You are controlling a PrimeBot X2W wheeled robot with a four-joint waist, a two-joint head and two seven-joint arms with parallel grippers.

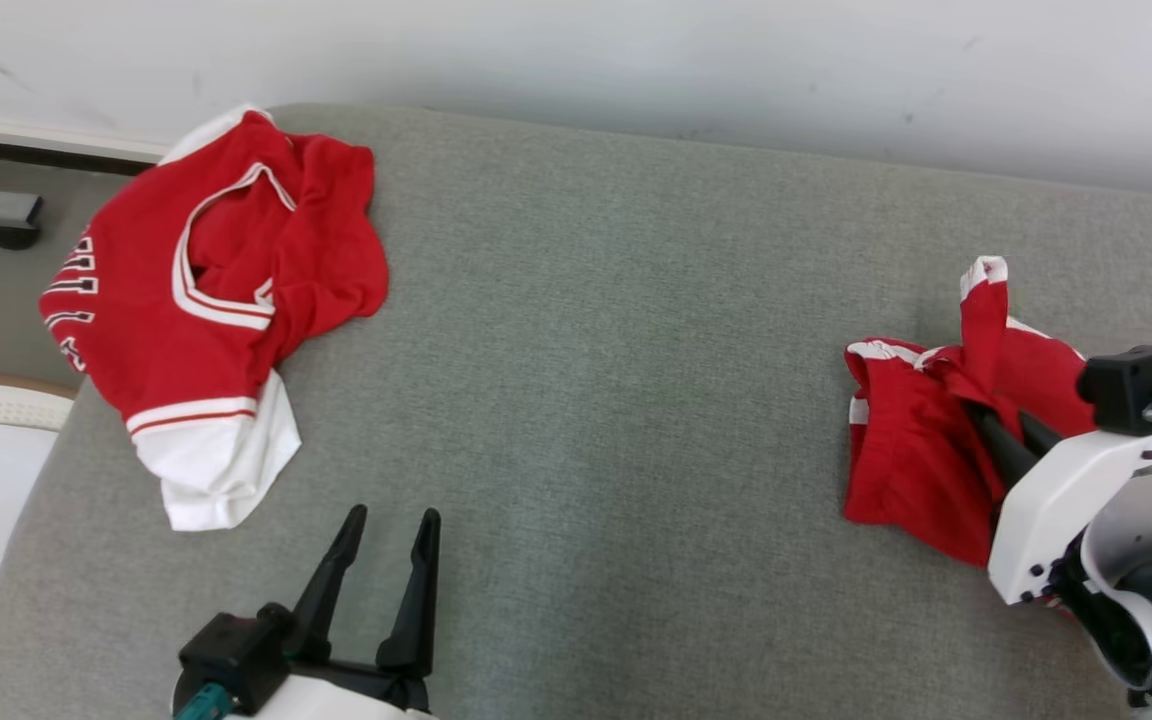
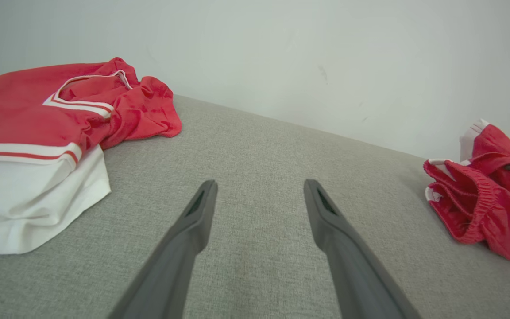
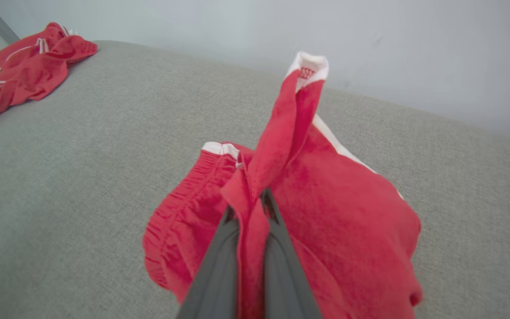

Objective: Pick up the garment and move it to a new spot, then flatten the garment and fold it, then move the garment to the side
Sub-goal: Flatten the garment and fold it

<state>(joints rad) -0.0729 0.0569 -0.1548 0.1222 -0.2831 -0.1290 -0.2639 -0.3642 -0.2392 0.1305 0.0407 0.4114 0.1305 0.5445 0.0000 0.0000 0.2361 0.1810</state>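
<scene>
1. Upper left of the head view: a red and white shirt (image 1: 206, 300) lies crumpled on the grey cushion (image 1: 616, 350), its left part past the cushion's edge. Nothing touches it.
2. Lower left: the left claw (image 1: 393, 513) points up the frame with its two fingers spread apart and nothing between them. It sits over bare cushion, just below and right of the shirt's white hem.
3. Middle: a wide stretch of bare cushion separates the two pieces of clothing.
4. Right side: the red shorts (image 1: 911, 450) sit in a bunched heap, well apart from the shirt. The elastic waistband faces left, and one white-trimmed corner stands up towards the top of the frame. Since a claw grips them, I take them to be the garment meant.
5. Far right: the right claw (image 1: 981, 420) has its fingers together, clamped on a fold of the shorts. In the right wrist view red cloth is pinched between the fingers and a tongue of it rises above the tips.
6. Step in hand, as I judge it, is laying a fold of the shorts over. The grip is made, but most of the cloth seems to rest on the cushion.
7. The next move calls for the right claw to open and leave the shorts on the right. The pinch holds only a thin fold, so it could slip. Flattening will probably need the left claw on another edge.
</scene>
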